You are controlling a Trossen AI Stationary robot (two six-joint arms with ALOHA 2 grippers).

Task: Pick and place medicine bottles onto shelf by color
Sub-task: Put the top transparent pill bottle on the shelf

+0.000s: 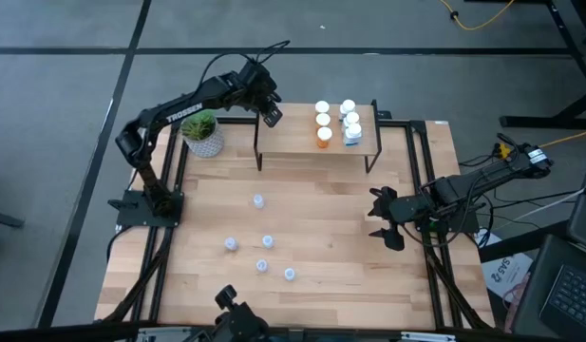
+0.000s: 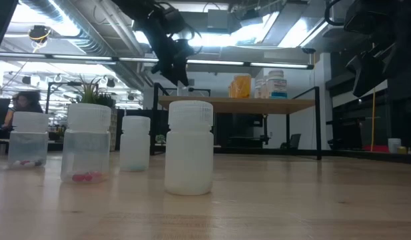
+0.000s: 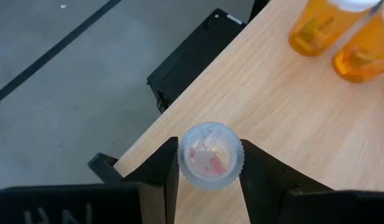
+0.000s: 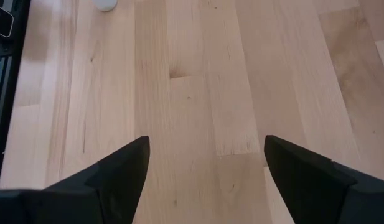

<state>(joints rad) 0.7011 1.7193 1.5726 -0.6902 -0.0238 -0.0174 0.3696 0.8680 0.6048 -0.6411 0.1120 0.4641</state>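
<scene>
Left pincer (image 3: pixel 207 177) is clamped on a small clear ribbed-cap bottle (image 3: pixel 210 155), held over the left end of the light-wood shelf (image 1: pixel 293 142), at about 11 o'clock on the tabletop (image 1: pixel 321 285). Only the left wrist view reveals red pills inside. Translucent orange bottles (image 1: pixel 324 136) and white ones (image 1: pixel 351 133) stand at the shelf's right end. 5 pale cylindrical bottles (image 1: pixel 268 242) remain on the grained wood. Right pincer (image 1: pixel 382 220) hangs at 3 o'clock, fingers spread, empty.

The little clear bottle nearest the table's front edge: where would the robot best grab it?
Around its round body, coming straight down from above. That clear bottle stands upright on the table apart from its neighbours, so open jaws could likely straddle it.
</scene>
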